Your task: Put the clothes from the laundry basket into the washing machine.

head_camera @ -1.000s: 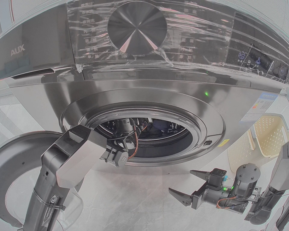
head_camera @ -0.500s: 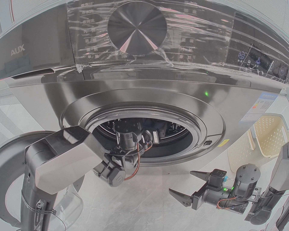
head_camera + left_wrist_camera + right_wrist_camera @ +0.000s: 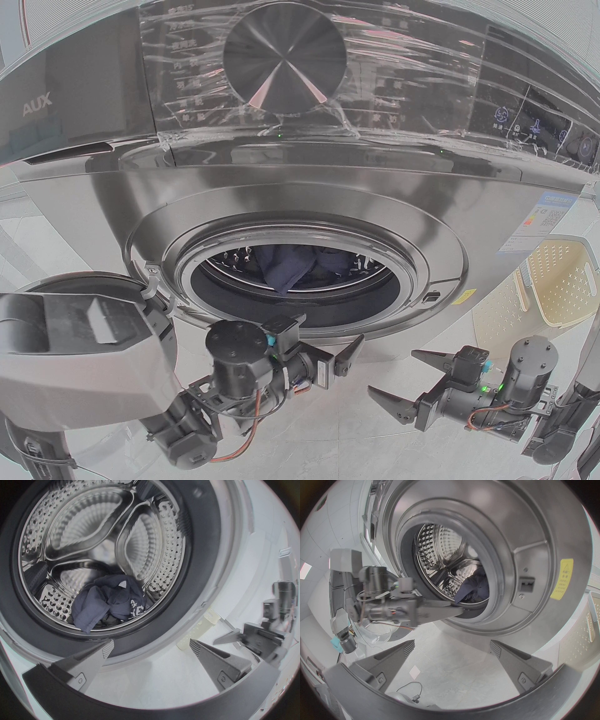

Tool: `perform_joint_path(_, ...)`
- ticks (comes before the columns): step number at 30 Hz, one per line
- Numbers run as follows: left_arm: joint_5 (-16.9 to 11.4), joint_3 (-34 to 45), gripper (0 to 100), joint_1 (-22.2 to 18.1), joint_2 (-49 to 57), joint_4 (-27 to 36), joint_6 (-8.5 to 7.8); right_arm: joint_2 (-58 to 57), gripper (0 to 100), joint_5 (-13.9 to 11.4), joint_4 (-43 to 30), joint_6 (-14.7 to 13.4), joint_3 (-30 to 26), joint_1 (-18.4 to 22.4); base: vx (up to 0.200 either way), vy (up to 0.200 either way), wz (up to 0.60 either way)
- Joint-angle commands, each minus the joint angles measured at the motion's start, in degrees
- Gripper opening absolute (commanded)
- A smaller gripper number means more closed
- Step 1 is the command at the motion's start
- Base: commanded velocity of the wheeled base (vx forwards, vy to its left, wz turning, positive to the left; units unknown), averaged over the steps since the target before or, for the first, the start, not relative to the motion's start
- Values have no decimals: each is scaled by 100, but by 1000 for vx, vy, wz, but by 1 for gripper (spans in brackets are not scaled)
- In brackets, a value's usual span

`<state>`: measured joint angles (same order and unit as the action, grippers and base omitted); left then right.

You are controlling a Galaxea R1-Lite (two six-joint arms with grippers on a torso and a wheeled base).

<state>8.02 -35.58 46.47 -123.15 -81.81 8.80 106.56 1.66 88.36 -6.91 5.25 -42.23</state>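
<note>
The washing machine (image 3: 312,187) takes up most of the head view, its front bulging toward me and its top panel under wrinkled clear film (image 3: 387,75). The round drum opening (image 3: 294,300) sits at the centre of the frame. The door (image 3: 75,282) is swung open at the lower left, but my left arm covers most of it and I make out only a dark strip of its rim.

The laundry basket (image 3: 562,281), cream and perforated, stands at the right edge. It is cut off by the frame, my right arm crosses its lower part, and I cannot tell what lies inside it.

My left gripper (image 3: 151,643) hangs low in the frame, just in front of the opening and below its lip. Its fingers are spread wide and hold nothing. My right gripper (image 3: 394,374) is at the lower right, over bare floor, well apart from the basket, its fingers likewise released and empty.

The clothes (image 3: 106,602), a crumpled dark blue bundle, lie at the bottom of the drum. From the head view the opening's upper rim hides their upper part.

A small yellow sticker (image 3: 464,296) sits right of the opening; its print is too small to read.
</note>
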Motion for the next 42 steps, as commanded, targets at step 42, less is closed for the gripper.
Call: perform_joint_path(42, -363, 3558, 100, -3557, 10874, 6476, -546, -10146, 100, 133, -8686, 137, -481, 3564, -143, 0, 0)
